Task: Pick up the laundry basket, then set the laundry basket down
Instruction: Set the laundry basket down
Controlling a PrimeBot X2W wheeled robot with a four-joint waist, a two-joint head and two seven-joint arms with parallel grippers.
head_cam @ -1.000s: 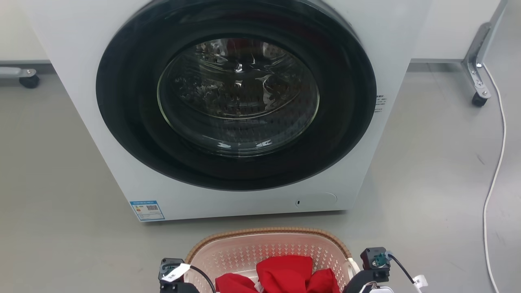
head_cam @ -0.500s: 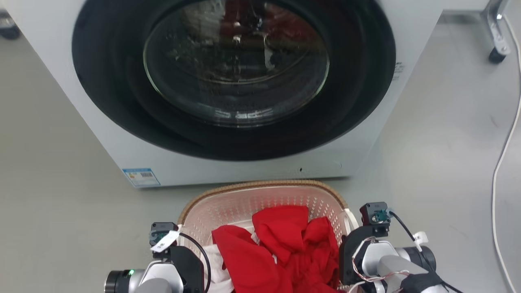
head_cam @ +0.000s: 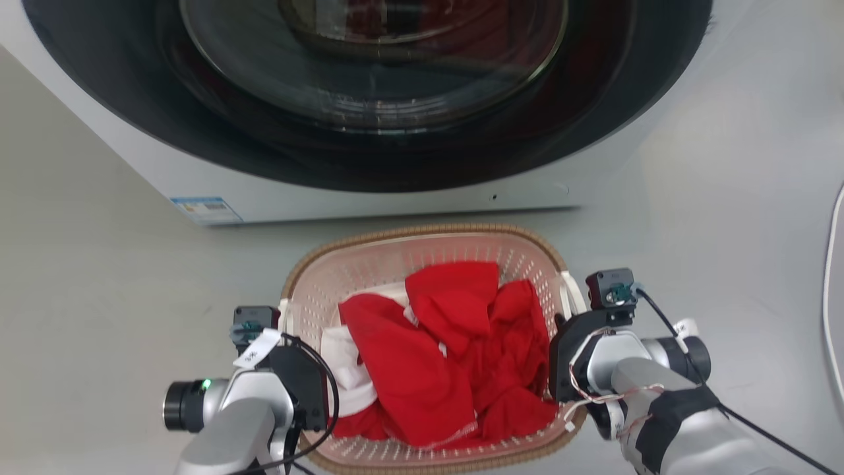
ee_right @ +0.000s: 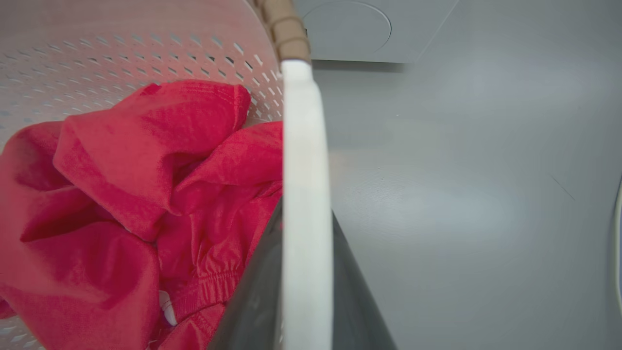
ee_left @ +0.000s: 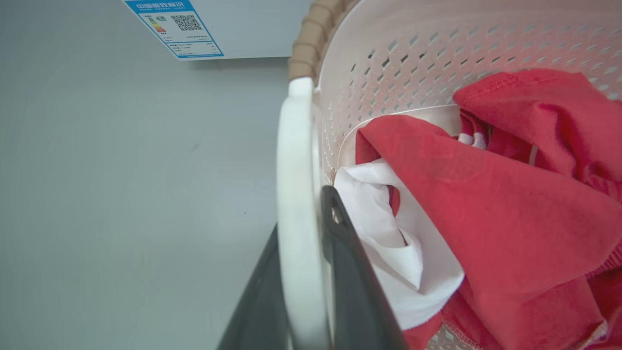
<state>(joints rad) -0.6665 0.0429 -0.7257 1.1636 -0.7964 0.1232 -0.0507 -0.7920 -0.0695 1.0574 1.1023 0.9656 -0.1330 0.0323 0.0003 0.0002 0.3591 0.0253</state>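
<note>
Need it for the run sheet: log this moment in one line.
left gripper: shut on laundry basket | right gripper: likewise | load: red, white clothes | ahead: washing machine

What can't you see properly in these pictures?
- Bottom of the laundry basket: head view, buried under the red clothes.
- Top of the washing machine: head view, cut off by the upper edge.
- Small print on the label: left wrist view, too tiny.
- Where the white cable goes: head view, cut off by the right edge.

the laundry basket (head_cam: 422, 231) of red clothes (head_cam: 422, 356) sits before the washing machine (head_cam: 395, 201).
</note>
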